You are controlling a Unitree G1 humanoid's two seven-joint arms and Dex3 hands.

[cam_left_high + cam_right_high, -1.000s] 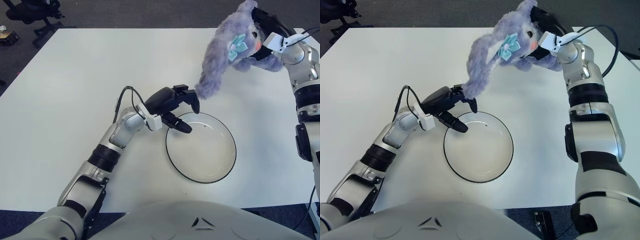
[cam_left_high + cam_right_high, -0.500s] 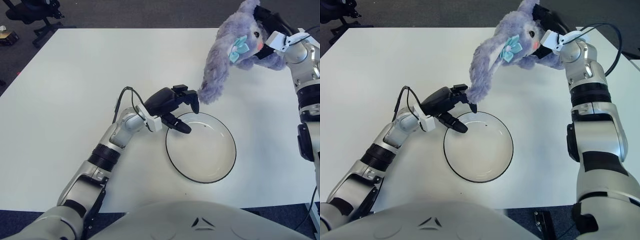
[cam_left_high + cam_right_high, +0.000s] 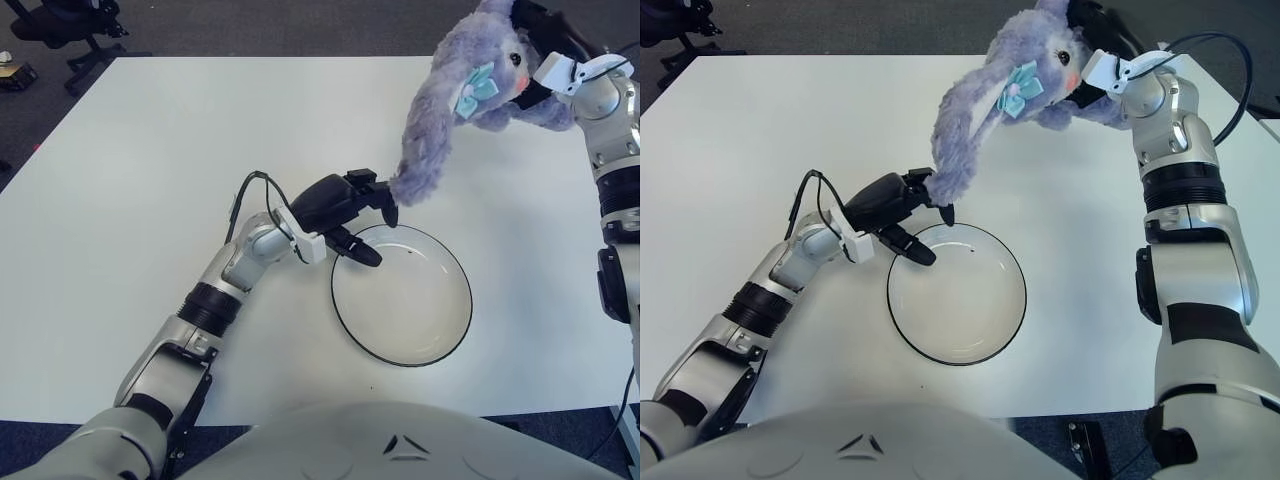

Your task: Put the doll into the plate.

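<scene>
A purple plush bunny doll (image 3: 470,95) with a teal bow hangs in the air at the upper right, held by my right hand (image 3: 540,45). One long ear droops down to just above the far left rim of the plate. The plate (image 3: 402,293) is white with a dark rim, empty, on the table in front of me. My left hand (image 3: 350,215) rests at the plate's far left rim, fingers curled over the edge, one finger lying on the rim. The doll also shows in the right eye view (image 3: 1010,95).
The white table (image 3: 150,180) spreads wide to the left and behind the plate. Office chair bases (image 3: 60,30) stand on the dark floor beyond the far left corner. My right arm (image 3: 1180,200) runs along the table's right edge.
My right hand has lifted the doll slightly up and back. The drooping ear stays over the plate's far left rim. My left hand has barely moved.
</scene>
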